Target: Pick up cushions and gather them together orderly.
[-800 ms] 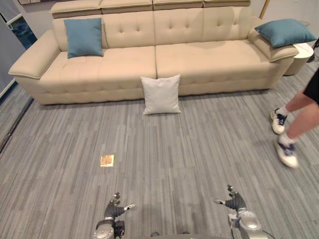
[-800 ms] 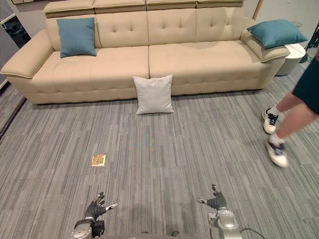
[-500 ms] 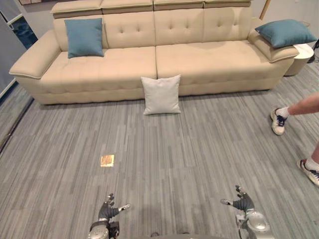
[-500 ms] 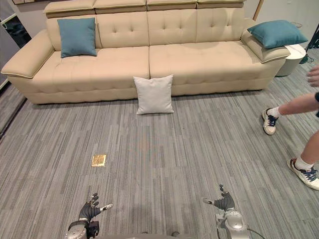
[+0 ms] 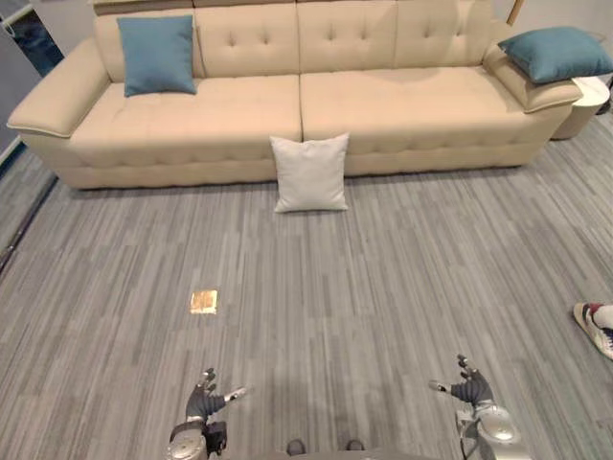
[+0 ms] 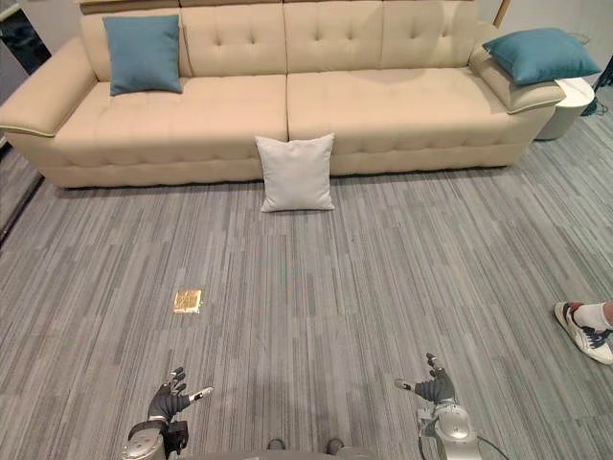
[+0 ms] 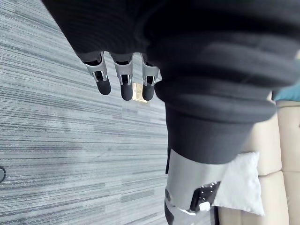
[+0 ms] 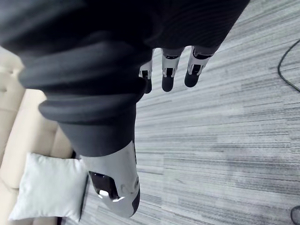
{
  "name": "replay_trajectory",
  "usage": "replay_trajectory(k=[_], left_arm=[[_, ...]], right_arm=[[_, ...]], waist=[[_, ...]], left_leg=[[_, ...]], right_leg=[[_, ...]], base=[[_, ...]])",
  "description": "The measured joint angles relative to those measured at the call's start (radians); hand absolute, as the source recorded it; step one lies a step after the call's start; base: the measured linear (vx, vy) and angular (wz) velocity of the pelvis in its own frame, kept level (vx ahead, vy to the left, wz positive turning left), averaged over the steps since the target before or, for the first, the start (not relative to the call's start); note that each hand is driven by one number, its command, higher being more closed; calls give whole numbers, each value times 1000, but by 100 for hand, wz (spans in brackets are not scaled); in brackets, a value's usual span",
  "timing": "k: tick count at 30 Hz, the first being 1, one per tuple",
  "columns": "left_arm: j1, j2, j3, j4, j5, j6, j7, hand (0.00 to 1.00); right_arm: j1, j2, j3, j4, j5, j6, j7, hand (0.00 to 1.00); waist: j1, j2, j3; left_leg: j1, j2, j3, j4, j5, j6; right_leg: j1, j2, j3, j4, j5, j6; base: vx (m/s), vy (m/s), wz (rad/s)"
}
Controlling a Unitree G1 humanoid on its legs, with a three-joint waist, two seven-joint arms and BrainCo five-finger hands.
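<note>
A white cushion (image 5: 309, 172) stands on the floor, leaning against the front of the beige sofa (image 5: 383, 105). One blue cushion (image 5: 157, 54) leans upright against the sofa's backrest at the left end. Another blue cushion (image 5: 556, 53) lies on the sofa's right armrest. My left hand (image 5: 204, 405) and right hand (image 5: 469, 390) hang low near the bottom of the eye views, far from all cushions, fingers relaxed and holding nothing. The wrist views show the white cushion (image 7: 237, 185) (image 8: 47, 187) past each thumb.
A small gold plate (image 5: 203, 302) is set into the grey carpet left of centre. A person's shoe (image 5: 596, 326) shows at the right edge. A round white side table (image 5: 586, 101) stands beside the sofa's right end.
The person has walked off to the right; just a shoe remains in view. The camera has tipped slightly, shifting the scene. Both hands stay low and open.
</note>
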Motion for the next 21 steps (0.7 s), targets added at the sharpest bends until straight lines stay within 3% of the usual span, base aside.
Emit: replay_trajectory(k=[3, 4, 5, 7, 9, 11, 13, 14, 15, 16, 17, 18, 19, 20, 21], left_arm=[[0, -17, 0, -38, -9, 5, 0, 0], [-1, -25, -1, -47, -19, 6, 0, 0], [-1, -24, -2, -51, -19, 6, 1, 0], [-3, -8, -3, -57, -20, 7, 5, 0], [-5, 2, -7, -58, -21, 14, 20, 0], [-33, 9, -10, -58, -22, 14, 24, 0], [-65, 5, -12, -59, -38, 14, 26, 0], [-71, 9, -13, -58, -39, 13, 29, 0], [-73, 9, -14, -58, -38, 13, 30, 0], [-74, 2, -15, -52, -38, 13, 30, 0], [-80, -8, -14, -42, -38, 13, 30, 0], [-89, -11, -14, -36, -38, 14, 29, 0], [-89, -15, -14, -36, -38, 13, 30, 0], [-85, -23, -11, -30, -38, 14, 29, 0], [-80, -26, -9, -22, -38, 12, 26, 0]], right_arm=[[-27, -1, 0, 2, 24, 2, 0, 0], [-32, 0, 1, 2, 30, 2, 0, 0], [-29, 4, 5, -1, 33, 3, 1, 0], [-12, 18, 14, -1, 34, 10, 1, 0], [-7, 19, 31, -1, 34, 19, 1, 0], [-24, 16, 49, -2, 35, 19, 0, 0], [-49, 13, 50, -6, 40, 18, -1, 0], [-51, 13, 52, -18, 41, 16, -1, 0], [-47, 13, 52, -24, 41, 16, -1, 0], [-37, 7, 51, -38, 41, 17, -2, 0], [-48, 1, 50, -42, 40, 17, -2, 0], [-62, 1, 49, -53, 40, 16, 0, 0], [-66, -1, 49, -59, 40, 15, 0, 0], [-65, -2, 56, -71, 40, 13, -1, 0], [-65, -1, 75, -69, 40, 12, -1, 0]], waist=[[5, 24, 34], [5, 35, 48], [3, 36, 56], [-2, 22, 75], [-4, 23, 90], [-15, 25, 113], [-28, 37, 136], [-29, 26, 143], [-30, 17, 142], [-35, 17, 139], [-35, 38, 137], [-40, 35, 138], [-39, 35, 138], [-38, 37, 141], [-29, 39, 143]], left_leg=[[-50, 7, 14, 105, -84, 16], [-50, 4, 22, 130, -110, 24], [-35, -5, 18, 140, -136, 35], [4, -25, 8, 154, -161, 50], [34, -21, -9, 169, -181, 54], [83, -1, -31, 134, -186, 51], [147, 37, -60, 68, -187, 24], [184, 43, -70, 42, -188, -12], [204, 44, -78, 38, -196, -27], [239, 60, -91, 44, -213, -57], [230, 88, -89, 76, -202, -87], [193, 87, -83, 166, -154, -165], [171, 92, -75, 234, -121, -193], [98, 112, -47, 436, -21, -215], [10, 167, -6, 686, 55, -214]], right_leg=[[-74, -9, 7, 159, -64, 52], [-142, -22, 3, 320, -100, 87], [-230, -45, -12, 513, -111, 96], [-329, -88, -46, 727, -135, 75], [-377, -109, -109, 726, -170, 62], [-425, -104, -159, 581, -160, 53], [-464, -69, -187, 356, -62, 53], [-466, -62, -186, 230, 20, 45], [-469, -64, -183, 200, 69, 32], [-474, -71, -178, 248, 196, -49], [-493, -64, -198, 325, 139, -75], [-490, -71, -207, 375, 77, -84], [-473, -70, -210, 379, 55, -86], [-402, -60, -216, 350, 18, -89], [-295, -32, -214, 278, 2, -90]], base=[[-14, 66, -27], [5, 119, -17], [61, 139, -10], [225, 88, 13], [289, 58, 19], [445, -8, 41], [548, -85, 52], [570, -135, 42], [622, -180, 54], [631, -197, 33], [629, -213, 36], [497, -180, 14], [780, -297, 18], [674, -255, 3], [665, -240, 0]])
